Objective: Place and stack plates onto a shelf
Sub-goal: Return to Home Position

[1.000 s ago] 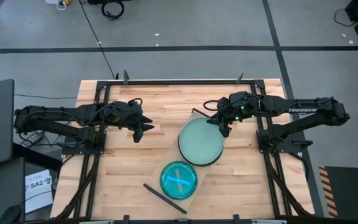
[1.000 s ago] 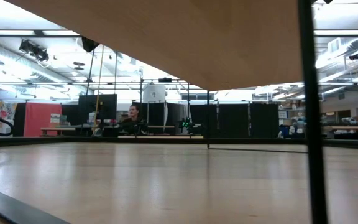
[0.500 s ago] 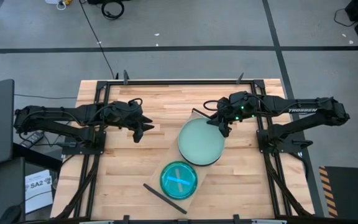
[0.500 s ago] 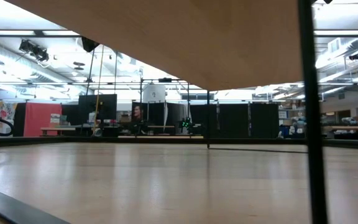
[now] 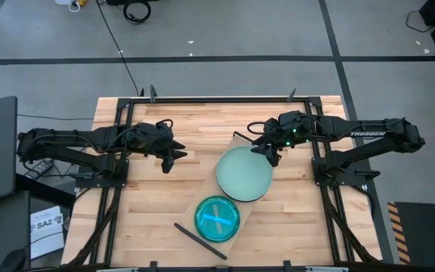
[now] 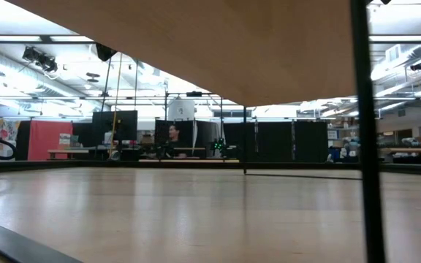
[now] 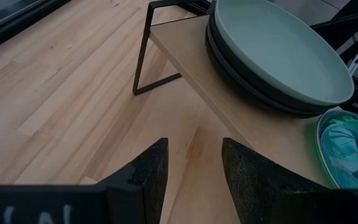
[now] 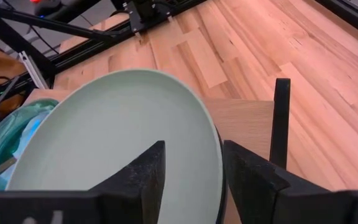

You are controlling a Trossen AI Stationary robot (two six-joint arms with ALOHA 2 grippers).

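Observation:
The shelf (image 5: 210, 189) is a light wood board raised slantwise above the table on black legs, with dark strips at its ends (image 8: 281, 118). On its far part a pale mint-green plate (image 5: 244, 172) rests on black plates (image 7: 253, 87). Nearer, translucent teal plates (image 5: 217, 218) sit stacked on the board. My right gripper (image 5: 269, 155) is open at the mint plate's far right rim (image 8: 194, 171); whether it touches does not show. My left gripper (image 5: 174, 155) is open over bare table, left of the shelf (image 7: 194, 168). In the low view, the shelf's underside (image 6: 232, 51) and dark legs (image 6: 364, 131) show, with the table top and the room beyond.
Planked table top (image 5: 157, 204) spreads left of the shelf and along the far edge. Black frame rails (image 5: 112, 196) run down both sides under the arms. A person (image 6: 172, 135) stands far off in the room beyond the table.

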